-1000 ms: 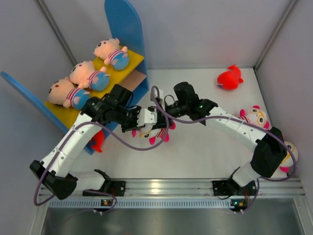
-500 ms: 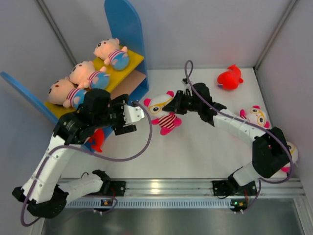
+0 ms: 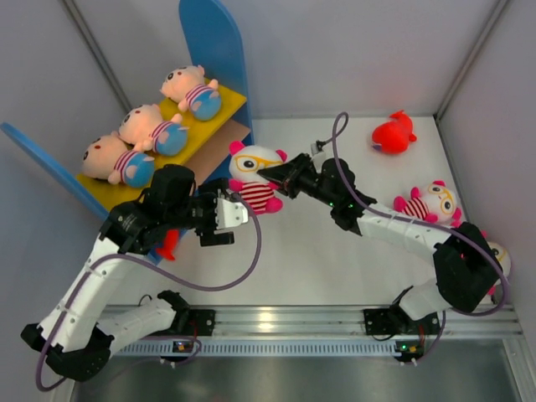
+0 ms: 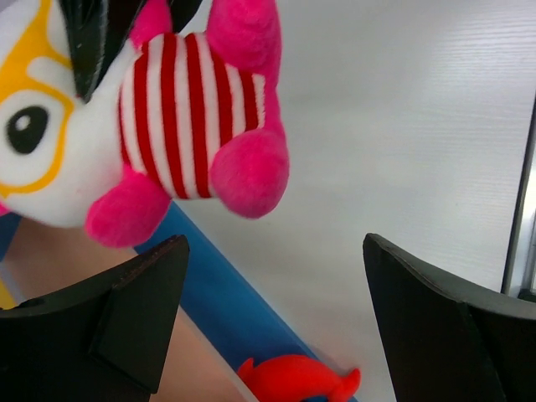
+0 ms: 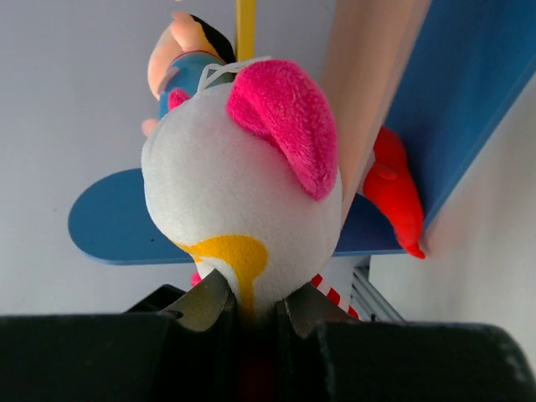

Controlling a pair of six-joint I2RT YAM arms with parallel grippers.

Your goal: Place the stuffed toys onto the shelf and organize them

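Observation:
My right gripper (image 3: 273, 175) is shut on the head of a white-faced stuffed toy (image 3: 249, 182) with yellow glasses, a red-striped shirt and pink feet, holding it in the air just right of the shelf (image 3: 214, 52). The right wrist view shows the toy's head (image 5: 239, 193) pinched between the jaws. My left gripper (image 3: 230, 219) stands open and empty below the toy (image 4: 188, 109), beside the blue side panel (image 4: 222, 289). Three peach-faced toys (image 3: 151, 130) lie on the yellow upper board (image 3: 219, 117). A red plush (image 3: 168, 241) lies at the lower board.
Another red plush (image 3: 394, 134) lies at the back right of the table. A second white-faced toy (image 3: 431, 203) sits near the right wall, and a third (image 3: 498, 255) is partly hidden behind my right arm's base link. Grey walls close in both sides.
My left gripper let go of the white-faced toy, opened wide and rose a little. The right gripper carried the toy up and left, toward the shelf.

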